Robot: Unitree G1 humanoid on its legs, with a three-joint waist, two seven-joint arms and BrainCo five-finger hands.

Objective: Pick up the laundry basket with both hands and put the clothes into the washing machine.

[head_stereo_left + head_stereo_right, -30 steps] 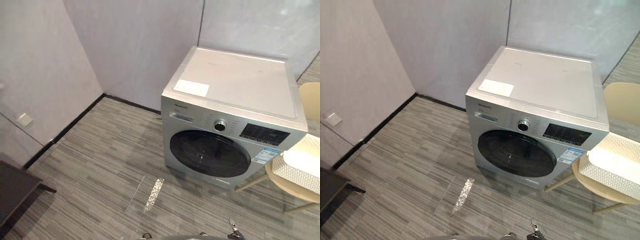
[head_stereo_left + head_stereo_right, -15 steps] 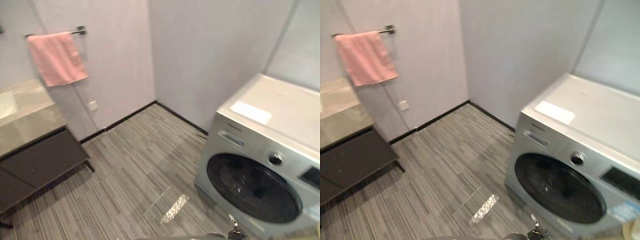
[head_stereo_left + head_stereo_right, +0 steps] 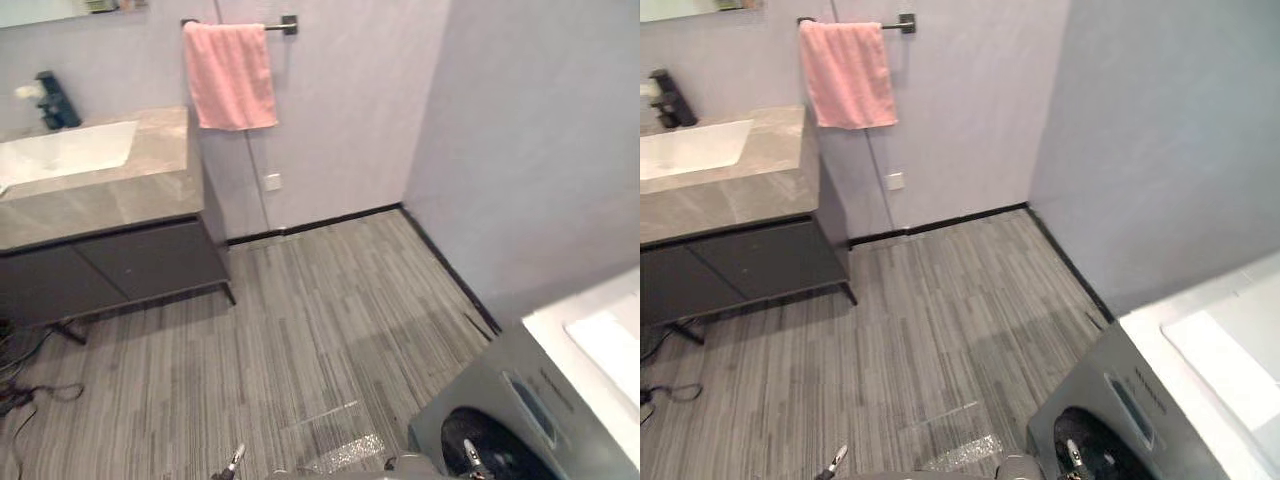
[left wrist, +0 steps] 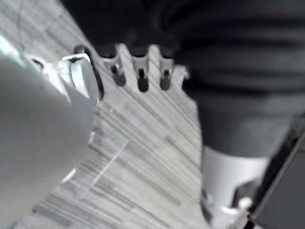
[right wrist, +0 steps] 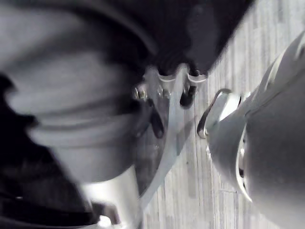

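while left hand and right hand hang empty, washer stands at lower right.
fingers of both relaxed; washer on the floor, well apart from vanity and towel.

We see a soft cloth towel, polished stone-like counter, faintly glossy wood-grain floor and smooth metallic washer.
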